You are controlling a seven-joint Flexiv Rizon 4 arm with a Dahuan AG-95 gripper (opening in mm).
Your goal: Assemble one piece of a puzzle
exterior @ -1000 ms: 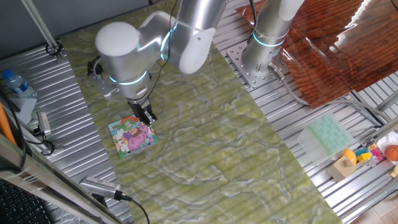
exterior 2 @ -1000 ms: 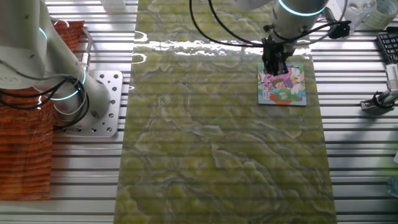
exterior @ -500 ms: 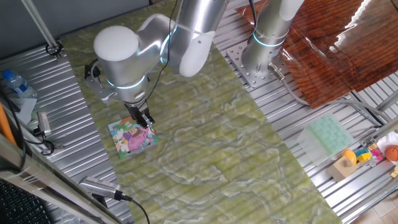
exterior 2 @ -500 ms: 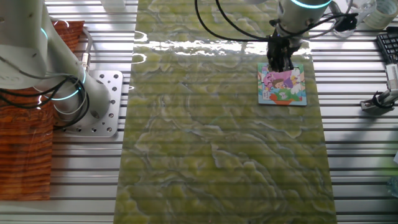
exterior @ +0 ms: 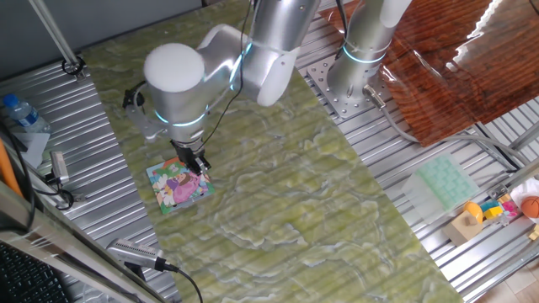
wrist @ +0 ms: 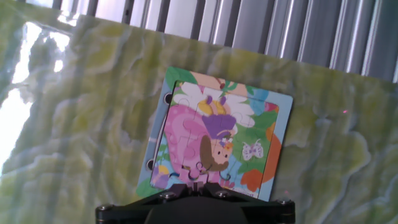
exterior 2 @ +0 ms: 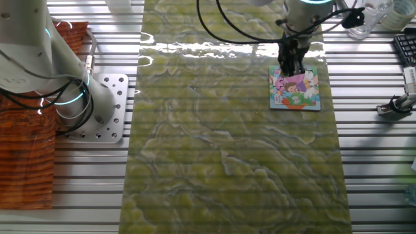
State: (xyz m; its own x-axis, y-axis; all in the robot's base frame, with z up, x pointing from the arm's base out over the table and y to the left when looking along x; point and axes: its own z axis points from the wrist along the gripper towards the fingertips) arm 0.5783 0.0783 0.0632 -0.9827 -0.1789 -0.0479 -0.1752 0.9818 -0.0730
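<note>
The puzzle [exterior: 178,185] [exterior 2: 296,89] is a small square board with a teal border and a pink, white and green cartoon, lying flat on the green mat. In the hand view the puzzle [wrist: 217,130] fills the middle. My gripper [exterior: 198,164] [exterior 2: 289,67] [wrist: 200,182] stands upright over the board's edge nearest the arm, fingertips down at the picture. Its jaws are almost together, with only a thin sliver showing between them, which looks like the piece [wrist: 201,177]. Most of the piece is hidden by the fingers.
A second arm's base [exterior: 358,59] [exterior 2: 71,97] stands beside the mat. A pale green tray [exterior: 445,181] and small toys [exterior: 497,210] lie at the right. A water bottle [exterior: 17,109] and a hand tool [exterior: 139,252] sit on the metal slats at the left.
The arm's upper body has swung a little to the right. The gripper tip has shifted slightly along the puzzle's edge and stays low over it.
</note>
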